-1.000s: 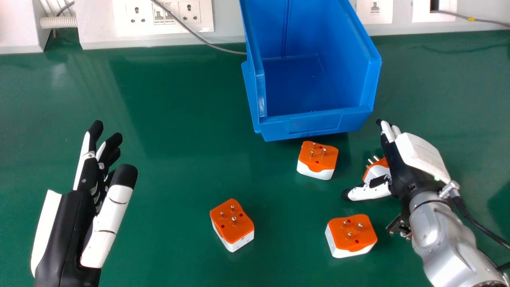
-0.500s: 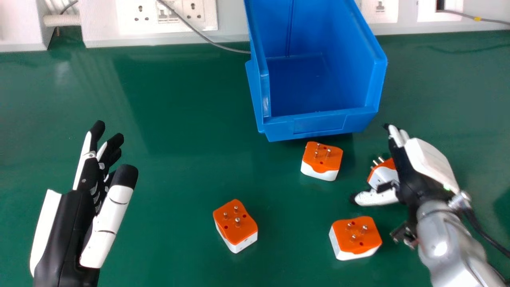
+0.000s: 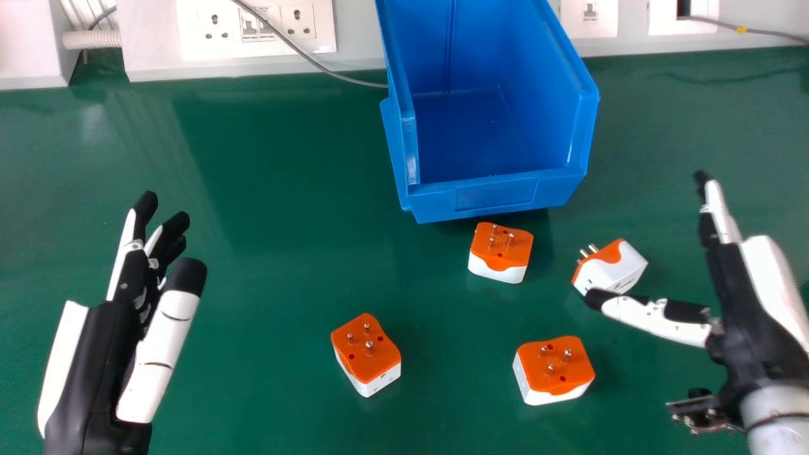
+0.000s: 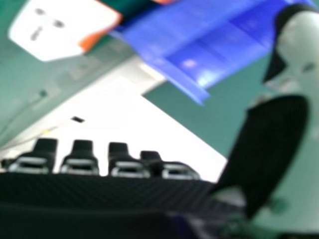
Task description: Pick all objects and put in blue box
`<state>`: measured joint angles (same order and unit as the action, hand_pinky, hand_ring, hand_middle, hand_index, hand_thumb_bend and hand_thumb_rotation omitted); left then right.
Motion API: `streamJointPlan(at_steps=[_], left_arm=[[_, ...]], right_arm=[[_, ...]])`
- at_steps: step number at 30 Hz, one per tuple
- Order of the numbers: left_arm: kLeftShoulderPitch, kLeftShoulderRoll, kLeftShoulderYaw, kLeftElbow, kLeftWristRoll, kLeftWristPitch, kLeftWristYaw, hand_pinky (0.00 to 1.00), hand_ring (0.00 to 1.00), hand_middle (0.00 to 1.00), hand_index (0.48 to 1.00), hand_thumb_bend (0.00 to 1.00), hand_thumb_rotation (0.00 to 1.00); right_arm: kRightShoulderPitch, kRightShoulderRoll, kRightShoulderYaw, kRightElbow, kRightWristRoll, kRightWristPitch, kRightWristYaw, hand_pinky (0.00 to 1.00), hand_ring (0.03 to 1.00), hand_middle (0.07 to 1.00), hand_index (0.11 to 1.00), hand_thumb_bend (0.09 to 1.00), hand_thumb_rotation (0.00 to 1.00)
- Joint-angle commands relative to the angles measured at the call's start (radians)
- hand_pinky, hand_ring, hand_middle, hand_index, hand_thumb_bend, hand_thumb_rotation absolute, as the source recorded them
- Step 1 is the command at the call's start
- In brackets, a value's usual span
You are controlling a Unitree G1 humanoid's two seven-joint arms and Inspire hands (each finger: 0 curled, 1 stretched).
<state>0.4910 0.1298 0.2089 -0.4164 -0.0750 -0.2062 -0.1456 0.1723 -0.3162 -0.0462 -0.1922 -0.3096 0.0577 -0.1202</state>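
**Open right hand (image 3: 749,322) by a tipped plug adapter (image 3: 616,272)**

The tipped plug adapter lies on its side on the green table (image 3: 253,284), well below the right hand's thumb (image 3: 651,316). They do not touch. The fingers (image 3: 719,208) are straight, with little gaps between their tips, and the thumb sticks out wide. The adapter is well apart from those fingers, on the thumb's side.

Three more adapters sit with their pins up: one (image 3: 502,249) just in front of the blue box (image 3: 496,194), one (image 3: 554,370) nearer the robot on the right, and one (image 3: 366,355) farther left.

The left hand (image 3: 95,360) is open at the left side, its fingers almost straight. Tiny marks on the white socket plate (image 3: 189,38) are too small to read.
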Motion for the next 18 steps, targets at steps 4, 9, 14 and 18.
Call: streamJointPlan(at_steps=[4, 9, 14, 18], left_arm=[[-0.006, 0.004, 0.015, -0.026, -0.092, 0.038, -0.024, 0.92, 0.96, 0.96, 0.992, 0.74, 0.92], [0.009, 0.012, 0.016, -0.046, -0.117, 0.069, -0.042, 0.93, 0.97, 0.97, 0.995, 0.74, 0.95], [0.014, 0.021, 0.021, -0.057, -0.103, 0.085, -0.045, 0.94, 0.98, 0.99, 0.998, 0.76, 0.98], [0.015, 0.021, 0.021, -0.058, -0.105, 0.087, -0.053, 0.95, 0.99, 0.99, 0.999, 0.79, 0.99]], right_arm=[[0.023, 0.038, -0.059, -0.025, 0.182, -0.119, 0.081, 0.98, 1.000, 1.000, 1.000, 0.690, 0.36], [0.026, 0.061, -0.086, 0.009, 0.317, -0.155, 0.167, 0.99, 1.000, 1.000, 1.000, 0.649, 0.44], [0.030, 0.074, -0.096, 0.023, 0.356, -0.180, 0.207, 1.00, 1.000, 1.000, 1.000, 0.566, 0.63], [0.032, 0.072, -0.095, 0.035, 0.357, -0.201, 0.231, 1.00, 1.000, 1.000, 1.000, 0.524, 0.73]])
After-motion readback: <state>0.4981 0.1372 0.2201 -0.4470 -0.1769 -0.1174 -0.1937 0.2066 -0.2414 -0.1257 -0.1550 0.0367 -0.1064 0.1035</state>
